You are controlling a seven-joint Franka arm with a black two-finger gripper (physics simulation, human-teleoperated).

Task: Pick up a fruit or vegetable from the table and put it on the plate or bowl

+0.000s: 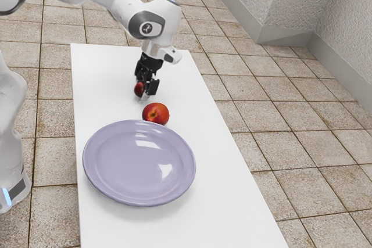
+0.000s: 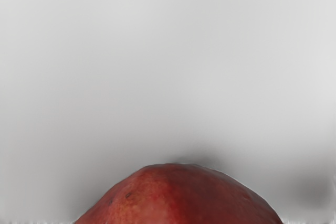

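A small dark red fruit [image 1: 139, 89] sits between the black fingers of my gripper [image 1: 146, 88], low over the white table [image 1: 192, 143] near its far end. The fingers stand close on either side of it, so the gripper is shut on the fruit. In the wrist view the same red fruit [image 2: 178, 195] bulges up just under my hand, with a soft shadow beside it on the table. A second, larger red-orange fruit [image 1: 156, 113] lies on the table between the gripper and the plate. The lavender plate [image 1: 104, 172] lies flat nearer the camera, with nothing on it.
The table is a long white slab on a tiled floor. Its edge toward the exterior view's right runs well clear of the larger fruit. A grey wall corner [image 1: 290, 4] stands well off to the exterior view's right.
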